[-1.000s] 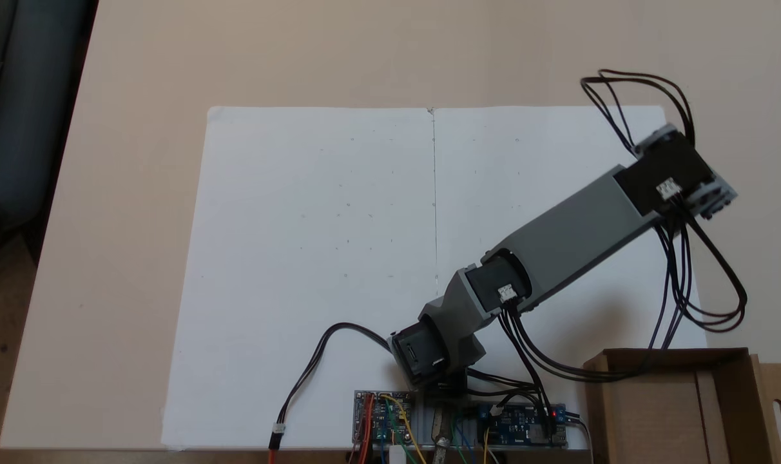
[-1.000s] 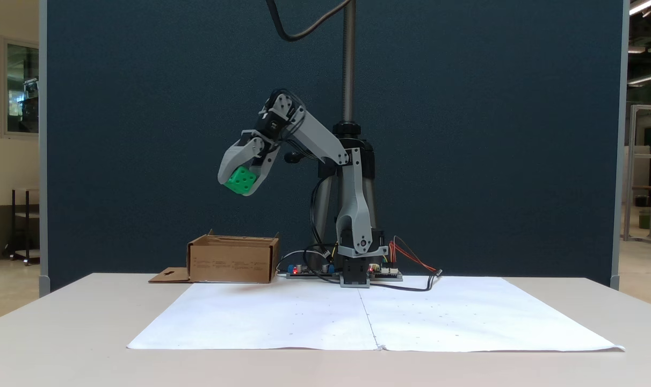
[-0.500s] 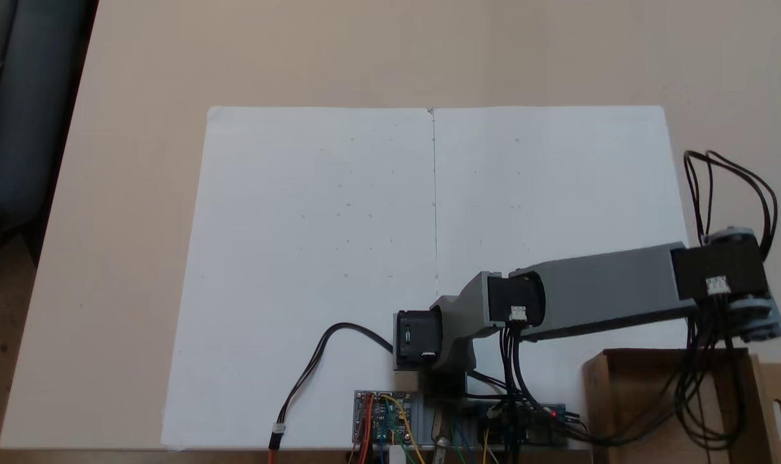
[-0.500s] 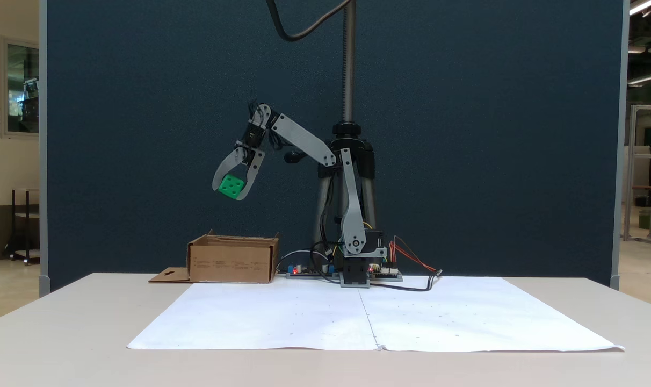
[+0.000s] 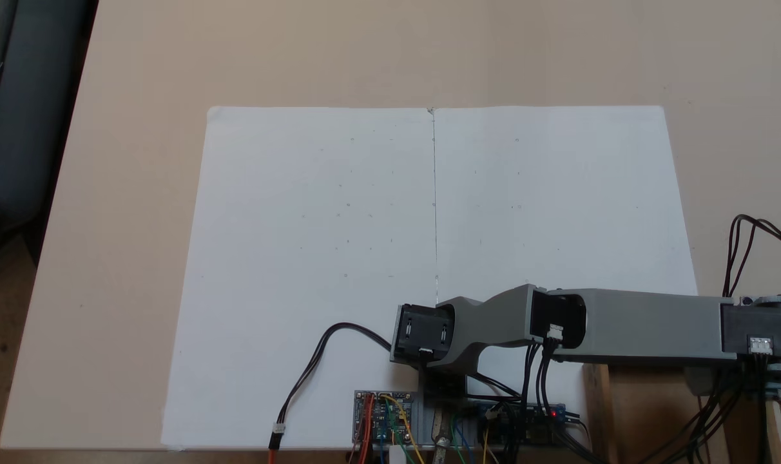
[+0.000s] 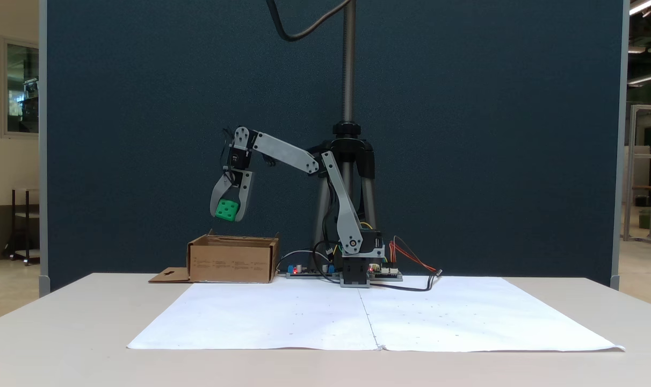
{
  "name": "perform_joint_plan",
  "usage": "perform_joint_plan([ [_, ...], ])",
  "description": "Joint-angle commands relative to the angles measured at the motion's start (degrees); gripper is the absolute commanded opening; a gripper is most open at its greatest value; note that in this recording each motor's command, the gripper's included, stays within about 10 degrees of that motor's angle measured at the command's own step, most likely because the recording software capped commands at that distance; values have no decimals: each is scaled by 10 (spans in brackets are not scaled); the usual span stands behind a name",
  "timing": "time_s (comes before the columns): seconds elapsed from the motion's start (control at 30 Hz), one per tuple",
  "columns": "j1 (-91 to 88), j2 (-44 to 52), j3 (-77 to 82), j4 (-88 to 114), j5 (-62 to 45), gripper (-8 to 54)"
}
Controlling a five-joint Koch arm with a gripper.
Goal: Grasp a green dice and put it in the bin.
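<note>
In a fixed view from the front, the green dice [image 6: 227, 209] hangs in the air, pinched between the grey fingers of my gripper [image 6: 226, 214], which is shut on it. It hovers a short way above the open top of the bin [image 6: 232, 260], a brown cardboard box at the table's back left. In a fixed view from above, the grey arm [image 5: 629, 320] reaches right over the bin [image 5: 598, 399] at the bottom right and covers its top edge; gripper and dice are hidden under the arm there.
Two white paper sheets [image 5: 377, 245] cover the table's middle. Circuit boards and coloured wires [image 5: 384, 419] sit by the arm's base [image 6: 356, 271]. The bin's hang-hole flap [image 6: 167, 276] lies flat to its left. A tripod pole [image 6: 348, 64] stands behind the arm.
The arm has swung from over the paper toward the bin and lowered. The gripper, still holding the dice, now points downward just above the box.
</note>
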Motion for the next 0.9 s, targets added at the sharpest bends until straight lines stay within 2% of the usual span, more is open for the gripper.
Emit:
perform_joint_plan([
  [0.0,13,13,-34,36,15,115],
  [0.5,33,-3,-34,14,18,115],
  [0.53,34,-9,-34,13,18,171],
  [0.57,35,-10,-34,11,18,266],
  [0.6,35,-11,-34,9,18,324],
  [0.7,36,-11,-34,4,18,426],
  [0.87,37,-11,-35,-3,18,432],
])
